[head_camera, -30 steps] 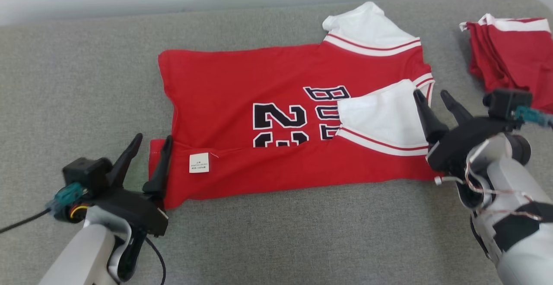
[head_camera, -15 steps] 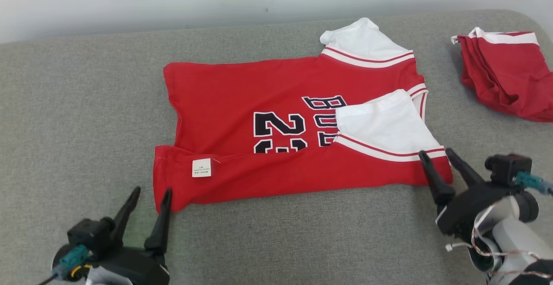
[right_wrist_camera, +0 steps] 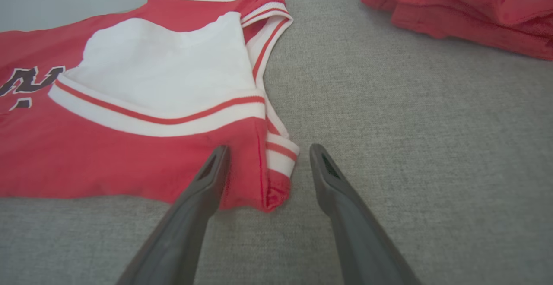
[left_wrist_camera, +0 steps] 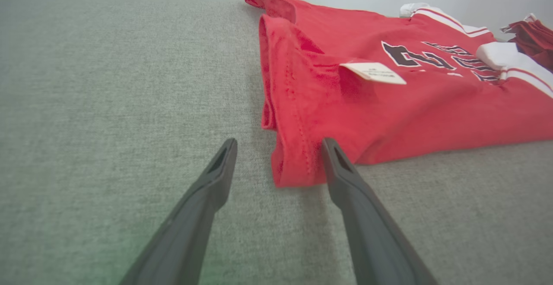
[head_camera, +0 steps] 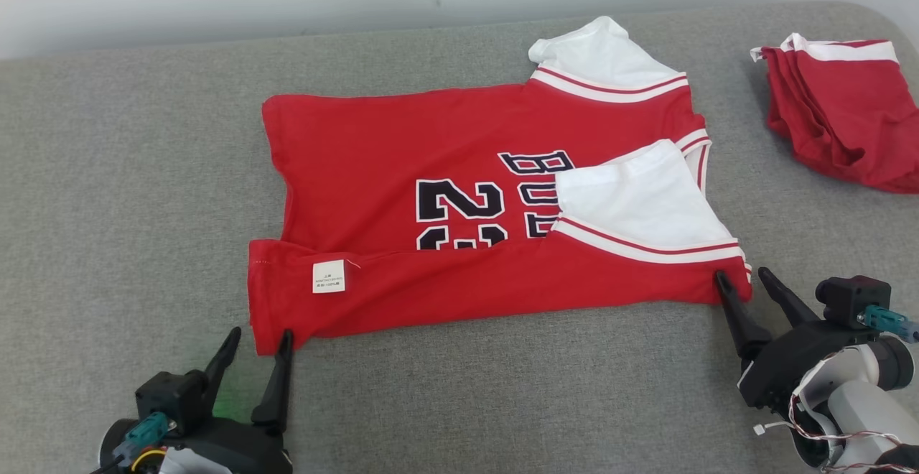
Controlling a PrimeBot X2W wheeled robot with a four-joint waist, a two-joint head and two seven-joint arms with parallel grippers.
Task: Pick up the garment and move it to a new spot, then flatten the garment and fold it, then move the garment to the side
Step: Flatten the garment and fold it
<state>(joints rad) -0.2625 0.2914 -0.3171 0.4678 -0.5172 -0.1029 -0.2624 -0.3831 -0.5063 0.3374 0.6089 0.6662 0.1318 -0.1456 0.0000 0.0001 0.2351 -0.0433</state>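
The red garment (head_camera: pixel 402 151) lies partly folded on the grey cushion (head_camera: pixel 129 172). The left gripper (head_camera: pixel 261 332), fingers spread, has the near-left corner between them. The right gripper (head_camera: pixel 740 273), likewise spread, brackets the near-right corner, possibly touching the cloth.

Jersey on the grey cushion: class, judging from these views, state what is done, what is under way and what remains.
Done: the jersey lies flat, its near edge folded over once, showing the label, one white sleeve tucked in. In hand: the left gripper and right gripper, both open, straddle the folded edge's near corners. Remaining: more folds, probably, then moving it aside.
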